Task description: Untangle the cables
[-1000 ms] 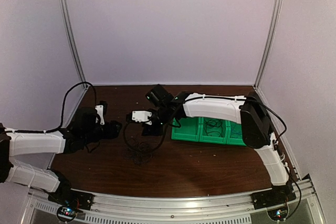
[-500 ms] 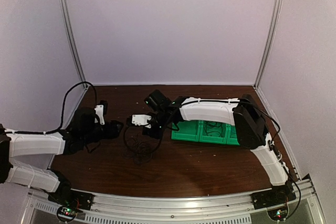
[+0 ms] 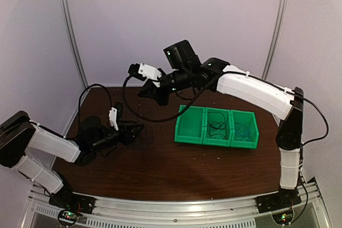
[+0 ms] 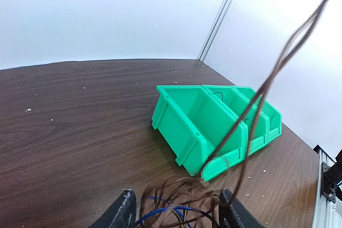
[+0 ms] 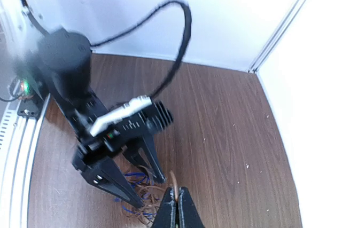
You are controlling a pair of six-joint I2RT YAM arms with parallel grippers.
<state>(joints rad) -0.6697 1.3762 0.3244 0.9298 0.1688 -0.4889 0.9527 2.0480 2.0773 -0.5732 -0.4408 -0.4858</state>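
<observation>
The cables form a small tangle (image 3: 145, 138) of thin dark-brown wires and one blue wire on the brown table. My left gripper (image 3: 138, 131) is low over it and open. Its fingers (image 4: 124, 213) stand on either side of the tangle (image 4: 184, 202), with the blue wire (image 4: 163, 210) between them. My right gripper (image 3: 152, 91) is raised high above the table and shut on one thin brown wire (image 5: 172, 181). Strands (image 4: 278, 65) run taut from the tangle up to the right. The right wrist view shows the left gripper (image 5: 148, 189) astride the tangle (image 5: 140, 200), below the right gripper (image 5: 177, 201).
A green three-compartment bin (image 3: 188, 132) stands right of the tangle; it also shows in the left wrist view (image 4: 184, 116). Its middle and right compartments hold thin wires. A thick black arm cable (image 3: 160, 117) hangs in a loop from the right wrist. Walls enclose the table's back and sides.
My right arm has risen from table level to high above it, drawing a wire up out of the tangle. My left gripper has moved right onto the tangle.
</observation>
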